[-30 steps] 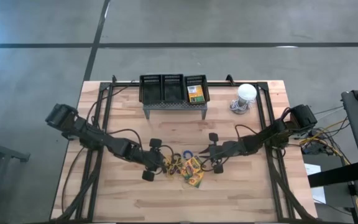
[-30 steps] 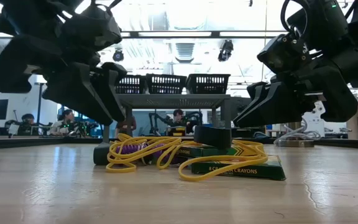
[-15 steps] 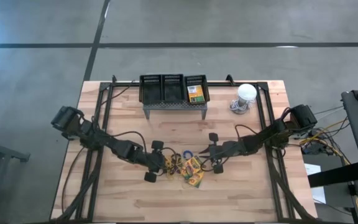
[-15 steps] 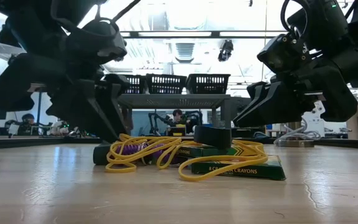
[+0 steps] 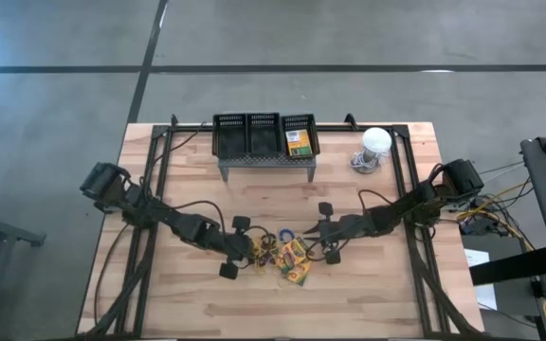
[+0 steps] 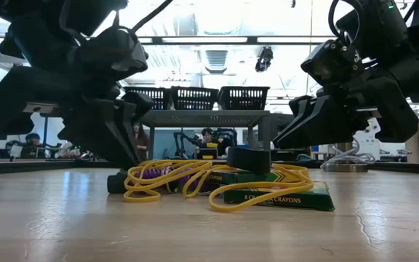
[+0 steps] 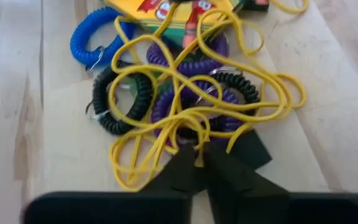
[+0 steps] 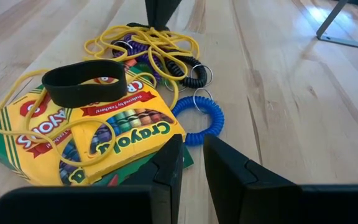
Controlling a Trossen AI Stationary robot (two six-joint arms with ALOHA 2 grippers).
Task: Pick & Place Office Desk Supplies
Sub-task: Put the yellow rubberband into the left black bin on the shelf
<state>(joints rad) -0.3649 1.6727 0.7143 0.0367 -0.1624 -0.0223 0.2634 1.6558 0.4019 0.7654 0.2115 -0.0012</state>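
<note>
Locate the pile of supplies at the table's [image 5: 377, 294] middle front: two crayon boxes [image 8: 114, 127] on the right-arm side, then the yellow rubber bands [image 7: 185, 93] tangled over coiled loops on the left-arm side. Your left gripper [image 7: 199, 163] is nearer; its fingers are pinched together on a yellow strand at the tangle's near edge. The right gripper [image 8: 192, 158] hovers by the boxes, narrowly parted, holding nothing.

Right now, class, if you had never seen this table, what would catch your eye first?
The bright tangle of yellow rubber bands mid-table, looped over purple, black and blue coils and the crayon boxes. The left end effector has its fingers pinched on a yellow strand; the right end effector hovers by the boxes. Behind stands the grey stand.
</note>
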